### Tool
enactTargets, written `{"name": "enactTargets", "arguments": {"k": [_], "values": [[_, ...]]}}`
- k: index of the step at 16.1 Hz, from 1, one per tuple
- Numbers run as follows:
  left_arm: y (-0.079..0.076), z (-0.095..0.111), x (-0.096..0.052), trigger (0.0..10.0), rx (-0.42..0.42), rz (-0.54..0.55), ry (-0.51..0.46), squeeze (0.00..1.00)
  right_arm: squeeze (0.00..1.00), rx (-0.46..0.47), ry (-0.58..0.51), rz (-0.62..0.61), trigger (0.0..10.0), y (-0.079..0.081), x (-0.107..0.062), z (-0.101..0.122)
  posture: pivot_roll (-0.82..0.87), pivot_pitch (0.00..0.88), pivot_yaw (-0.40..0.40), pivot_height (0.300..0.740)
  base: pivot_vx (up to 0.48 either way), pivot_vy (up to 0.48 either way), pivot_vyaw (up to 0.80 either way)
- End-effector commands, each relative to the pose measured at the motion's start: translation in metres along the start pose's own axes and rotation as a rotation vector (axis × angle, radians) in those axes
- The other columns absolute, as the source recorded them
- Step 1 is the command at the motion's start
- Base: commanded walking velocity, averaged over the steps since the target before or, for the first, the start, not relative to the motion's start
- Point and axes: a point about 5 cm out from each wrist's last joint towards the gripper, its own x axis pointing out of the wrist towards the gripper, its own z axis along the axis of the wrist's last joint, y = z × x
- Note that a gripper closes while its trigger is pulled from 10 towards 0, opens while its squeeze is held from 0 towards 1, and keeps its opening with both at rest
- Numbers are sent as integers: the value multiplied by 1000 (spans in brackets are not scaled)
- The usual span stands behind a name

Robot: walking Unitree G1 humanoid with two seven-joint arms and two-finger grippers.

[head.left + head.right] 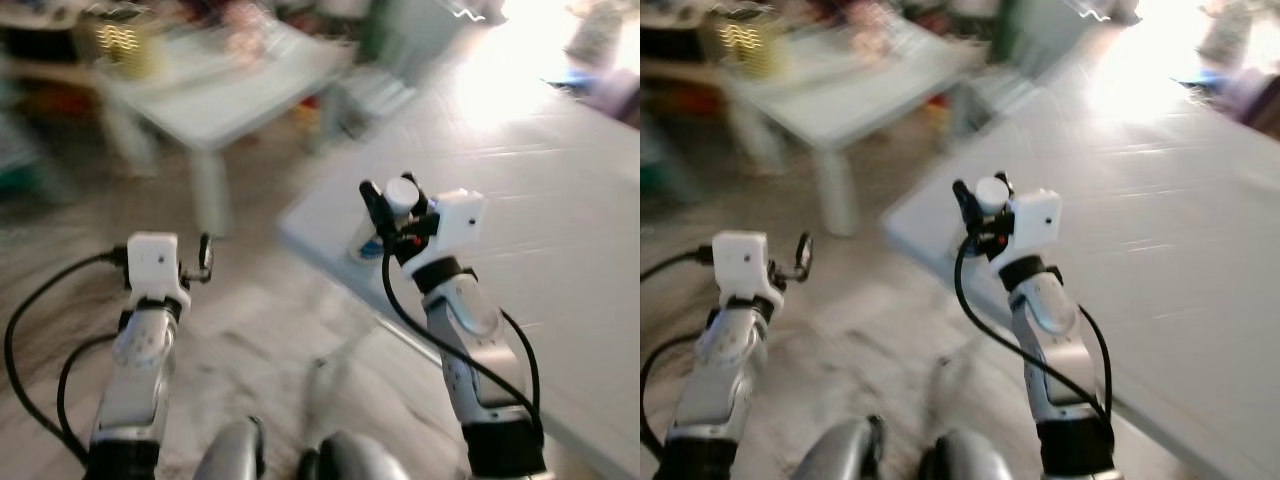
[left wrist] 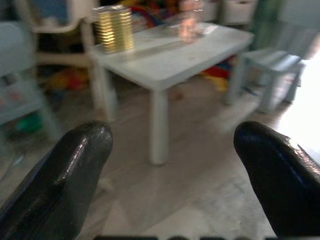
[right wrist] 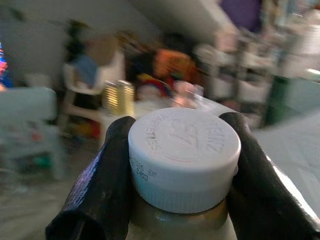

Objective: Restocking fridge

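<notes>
You're in a home, in what looks like a child's playroom. At your 11 o'clock stands a low white plastic table with a gold can on it and a small pale chair beside it. Bright toys crowd the blurred background, over pale marble-look flooring.

end effectors: two, left and right | jars with a white cap: one | gold cans: one | small white surfaces: one | big white surfaces: one
</notes>
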Motion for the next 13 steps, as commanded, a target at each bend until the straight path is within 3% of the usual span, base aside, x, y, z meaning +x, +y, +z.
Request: {"name": "enactTargets", "arguments": {"k": [1,8,13], "values": [[-5,-3,-1,10000,11,-16,12,0,0,14,49,2,10000,-1,-3,-8,125,116,-125,740,0,0,788],[4,-15,-9,10000,34,25,35,0,0,14,82,40,10000,9,-11,-18,120,122,-120,740,0,0,788],[8,-19,-9,10000,45,50,32,0,0,-44,80,-78,10000,-12,-16,-23,117,102,-108,740,0,0,788]]}}
